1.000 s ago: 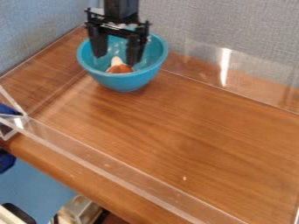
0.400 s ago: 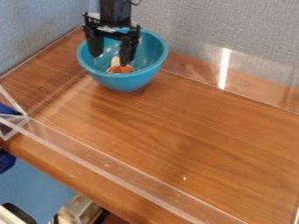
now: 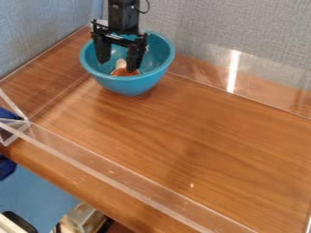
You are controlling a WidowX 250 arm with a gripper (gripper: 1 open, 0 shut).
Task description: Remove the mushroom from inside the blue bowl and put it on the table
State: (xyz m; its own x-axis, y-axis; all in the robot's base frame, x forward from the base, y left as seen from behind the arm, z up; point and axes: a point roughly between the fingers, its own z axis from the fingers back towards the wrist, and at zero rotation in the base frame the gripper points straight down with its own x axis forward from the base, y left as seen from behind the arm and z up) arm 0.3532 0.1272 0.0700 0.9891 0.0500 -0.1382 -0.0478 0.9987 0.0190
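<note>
- Pointing straight down, the claw (image 3: 122, 62) is hanging inside the bowl (image 3: 153, 76) with its 2 black fingers (image 3: 100, 56) spread wide and nothing between them

- Between those fingers the mushroom (image 3: 119, 68) is showing as a small orange-brown spot with a paler patch, lying on the floor of the bowl, slightly toward the left side of the hollow

- Seen from this 1 camera, the mushroom is sitting directly under the gap of the fingers, so the relation that matters is nearly vertical: the target is lying below the claw, not off to one side

- Whether the fingertips are already touching the mushroom or the bowl floor is not clear at this size; they are looking very close to it

- The long axis of the mushroom is readable here, since cap and stem are showing apart, so I can tell that the stem is pointing toward the back of the bowl

- My judgement is that the task is at its reaching step, with the grasp not yet made and the mushroom not yet lifted

- Closing squarely across the cap seems to be what the next move is calling for, and a rounded cap could be slipping sideways against the curved bowl wall

- Beyond the bowl, the table (image 3: 183, 127) is offering open wood surface toward the front and right for setting the mushroom down
</note>
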